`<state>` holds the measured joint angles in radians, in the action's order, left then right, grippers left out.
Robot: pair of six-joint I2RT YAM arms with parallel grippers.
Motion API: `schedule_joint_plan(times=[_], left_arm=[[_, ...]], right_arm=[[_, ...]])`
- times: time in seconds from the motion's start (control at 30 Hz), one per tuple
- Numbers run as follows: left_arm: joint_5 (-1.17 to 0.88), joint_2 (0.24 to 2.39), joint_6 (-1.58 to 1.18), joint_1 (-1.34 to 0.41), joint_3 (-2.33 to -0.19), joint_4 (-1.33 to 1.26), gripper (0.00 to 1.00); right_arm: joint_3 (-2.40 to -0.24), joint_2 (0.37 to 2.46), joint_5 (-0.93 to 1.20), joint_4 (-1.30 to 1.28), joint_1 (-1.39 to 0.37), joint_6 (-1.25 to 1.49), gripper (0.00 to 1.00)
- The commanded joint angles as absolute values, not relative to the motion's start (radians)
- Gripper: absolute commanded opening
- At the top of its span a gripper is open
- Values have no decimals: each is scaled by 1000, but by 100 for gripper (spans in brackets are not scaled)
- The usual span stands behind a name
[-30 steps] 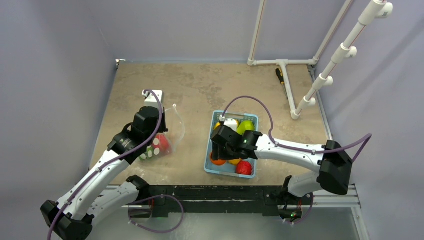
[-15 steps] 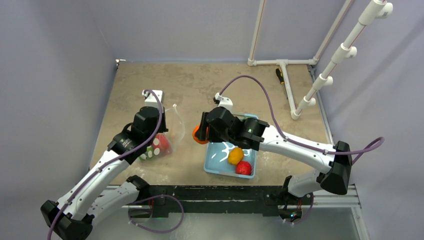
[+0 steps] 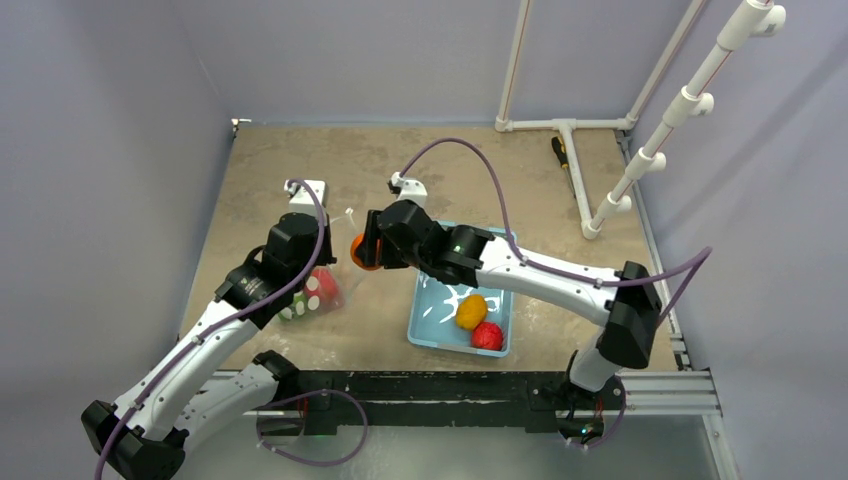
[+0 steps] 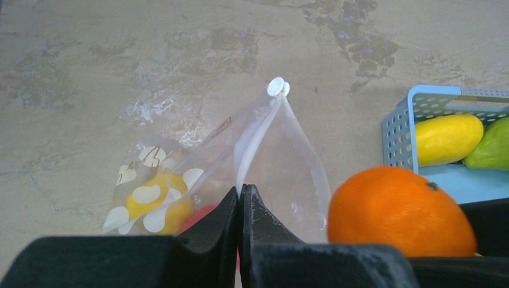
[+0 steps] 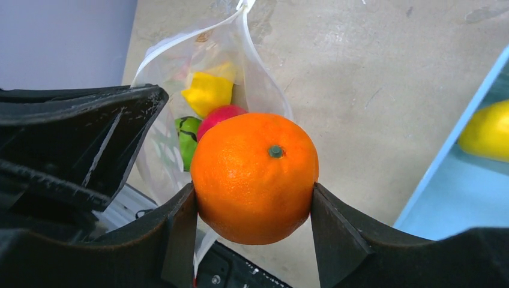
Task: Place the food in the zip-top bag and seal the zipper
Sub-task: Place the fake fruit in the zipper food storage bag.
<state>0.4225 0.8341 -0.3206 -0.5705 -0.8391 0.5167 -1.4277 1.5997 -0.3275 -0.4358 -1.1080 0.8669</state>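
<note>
**A:** Where's the zip-top bag (image 4: 288, 168)?

**B:** On the table, left of the light-blue basket (image 3: 438, 300). The left gripper (image 4: 241, 201), fully closed on the zipper (image 4: 255, 141) edge, holds its mouth up. It's thin, crinkly film and would likely sag if released.

**A:** And the toy orange (image 5: 255, 177)?

**B:** It's pinched across its middle by the right gripper (image 5: 252, 201), jaws roughly half spread, just beside the mouth. It's probably light, hard and slippery, so the widest girth suits.

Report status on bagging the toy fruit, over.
Left gripper shut on the mouth edge of the clear dotted plastic zip-top bag. Right gripper clamps the glossy orange toy fruit just outside the opening. Nothing between them.
</note>
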Motion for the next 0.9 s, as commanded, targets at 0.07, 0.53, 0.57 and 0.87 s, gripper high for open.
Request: schedule_joint_plan(times=[0.07,0.53,0.57,0.87], left_arm=[[422,821,-304,-572,-841,480,0],[426,816,-304,-572,-839,481,0],[426,814,-304,-572,-840,482,0],[429,813,-302,-572,-840,480,0]], right_arm=[[-1538,1689,-338,-329,-1109,789,30],[-1603,1870,-248,-190,-1085,744,56],[-1608,1880,-246,-190,-1085,744,61],[-1607,1896,-250,-180,-1083,748,96]])
